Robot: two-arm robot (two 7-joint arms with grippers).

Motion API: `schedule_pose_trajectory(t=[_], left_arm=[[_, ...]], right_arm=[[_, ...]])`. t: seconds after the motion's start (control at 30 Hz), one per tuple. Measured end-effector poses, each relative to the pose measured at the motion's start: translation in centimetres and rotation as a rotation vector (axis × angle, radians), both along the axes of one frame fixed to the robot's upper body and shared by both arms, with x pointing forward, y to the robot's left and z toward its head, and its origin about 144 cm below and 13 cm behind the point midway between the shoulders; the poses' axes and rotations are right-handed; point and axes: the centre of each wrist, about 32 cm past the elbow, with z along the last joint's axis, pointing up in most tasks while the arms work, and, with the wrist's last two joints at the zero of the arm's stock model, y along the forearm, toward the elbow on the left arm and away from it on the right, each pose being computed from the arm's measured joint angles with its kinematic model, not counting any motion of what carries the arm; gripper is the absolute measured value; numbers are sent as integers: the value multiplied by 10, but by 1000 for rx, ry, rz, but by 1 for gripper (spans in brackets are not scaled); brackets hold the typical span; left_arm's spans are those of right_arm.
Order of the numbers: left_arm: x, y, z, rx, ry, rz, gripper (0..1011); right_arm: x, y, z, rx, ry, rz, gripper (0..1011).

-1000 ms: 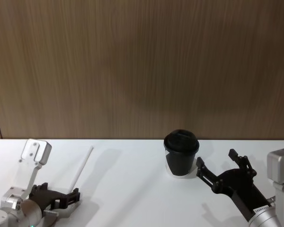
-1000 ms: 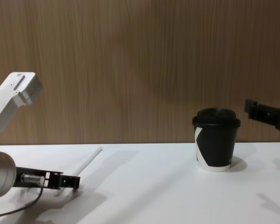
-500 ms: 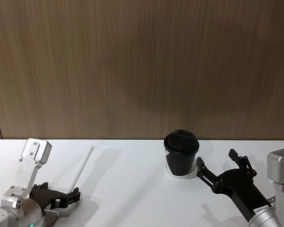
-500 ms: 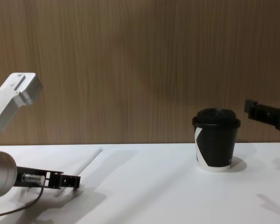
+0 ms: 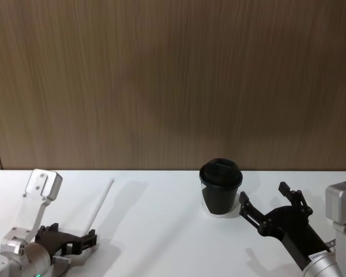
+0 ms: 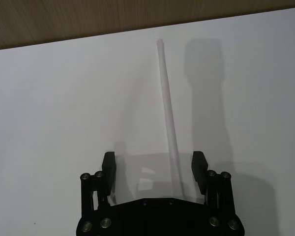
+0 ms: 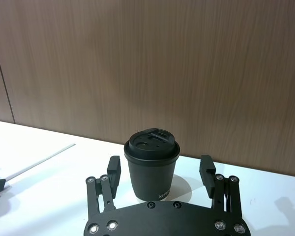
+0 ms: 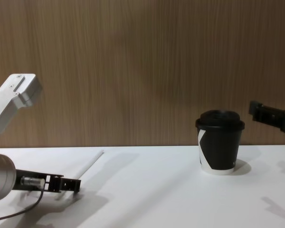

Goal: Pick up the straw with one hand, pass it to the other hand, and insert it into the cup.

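The light is soft and even, and it seems to come from above, on the left. The white table (image 5: 161,231) is bright and a bit washed out. The wall (image 5: 173,81) is dimmer, with darker patches. The cup (image 8: 220,142) casts a faint grey shadow to its right. The white straw (image 6: 167,108) is hard to tell from the table.
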Motion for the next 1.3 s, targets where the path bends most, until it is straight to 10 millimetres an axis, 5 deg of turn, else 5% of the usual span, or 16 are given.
schedule_pose_trajectory(t=[1.3], left_arm=[[-1,0,1,0,8,1,712]], right_arm=[[0,0,0,0,0,0,1001]])
